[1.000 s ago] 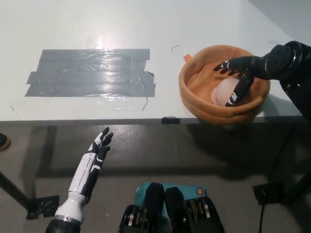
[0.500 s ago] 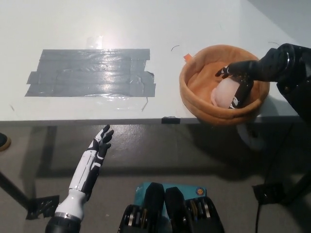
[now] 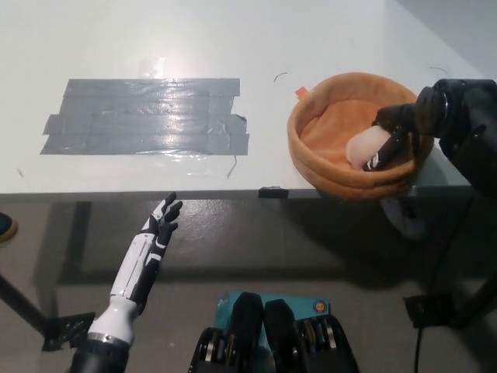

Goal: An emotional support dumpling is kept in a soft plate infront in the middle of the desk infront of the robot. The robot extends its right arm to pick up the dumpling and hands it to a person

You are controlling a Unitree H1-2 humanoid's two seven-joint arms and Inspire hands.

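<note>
An orange soft plate (image 3: 326, 116) sits at the front right of the white desk (image 3: 233, 47). Inside it, toward its right side, lies the pale pink dumpling (image 3: 363, 146). My black right hand (image 3: 390, 138) reaches in from the right and its fingers curl around the dumpling, which looks slightly raised against the plate's right wall. My white left hand (image 3: 159, 225) hangs below the desk's front edge at the lower left, fingers spread and holding nothing.
A wide patch of grey tape (image 3: 147, 116) covers the desk's left middle. A small orange tag (image 3: 299, 92) sticks out beside the plate. A white round object (image 3: 405, 219) shows on the floor under the plate's right side.
My right hand has lowered into the plate and closed around the dumpling, which stayed at about the same spot. The left hand barely shifted.
</note>
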